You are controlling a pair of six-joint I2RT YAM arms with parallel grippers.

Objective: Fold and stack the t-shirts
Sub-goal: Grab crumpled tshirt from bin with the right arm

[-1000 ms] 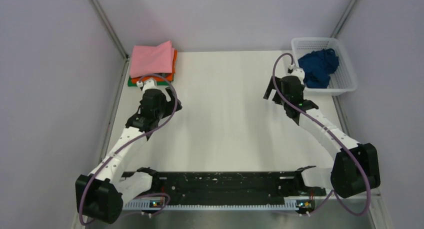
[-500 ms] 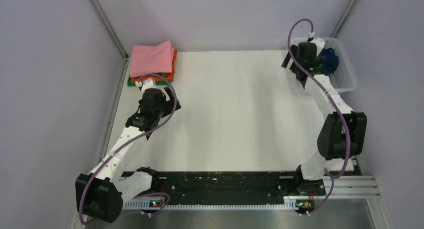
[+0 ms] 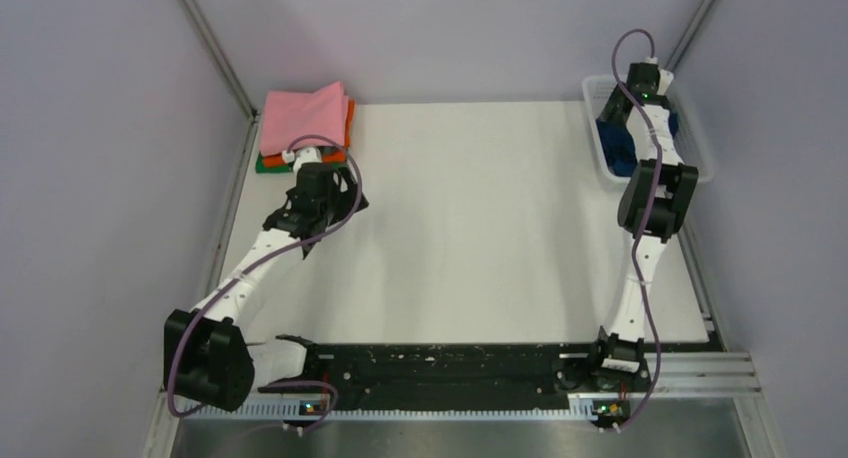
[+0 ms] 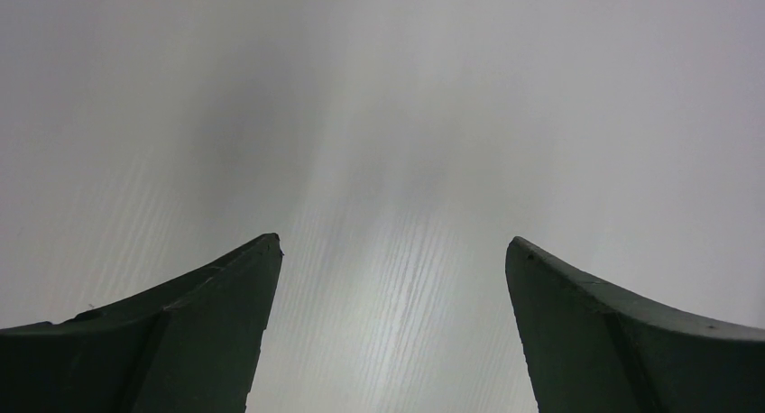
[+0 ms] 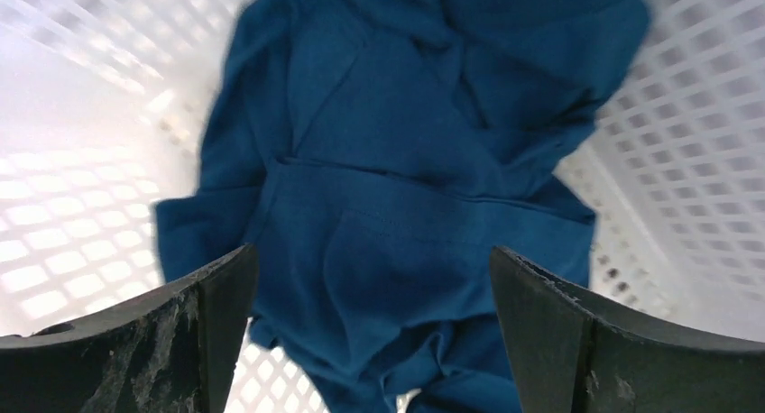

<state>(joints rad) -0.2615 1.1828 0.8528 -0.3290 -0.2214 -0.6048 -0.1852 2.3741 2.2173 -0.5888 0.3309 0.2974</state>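
Observation:
A crumpled dark blue t-shirt (image 5: pixel 406 151) lies in the white mesh basket (image 5: pixel 690 115) at the far right corner (image 3: pixel 702 164). My right gripper (image 5: pixel 372 251) hangs open just above it, one finger on each side of the cloth and nothing gripped; from above it shows over the basket (image 3: pixel 640 103), with blue cloth (image 3: pixel 614 146) beside the arm. At the far left, a folded pink t-shirt (image 3: pixel 303 118) tops an orange one (image 3: pixel 349 114) and a green one (image 3: pixel 267 164). My left gripper (image 4: pixel 393 240) is open over bare white table (image 4: pixel 388 115), just in front of that stack (image 3: pixel 343 200).
Lilac walls close in the table on the left, back and right. The black rail with both arm bases (image 3: pixel 450 370) runs along the near edge. The right arm stretches up along the table's right edge (image 3: pixel 650 208).
The right arm has swung from the table's right side out over the basket, its gripper now above the blue t-shirt. The left arm has shifted slightly right and forward.

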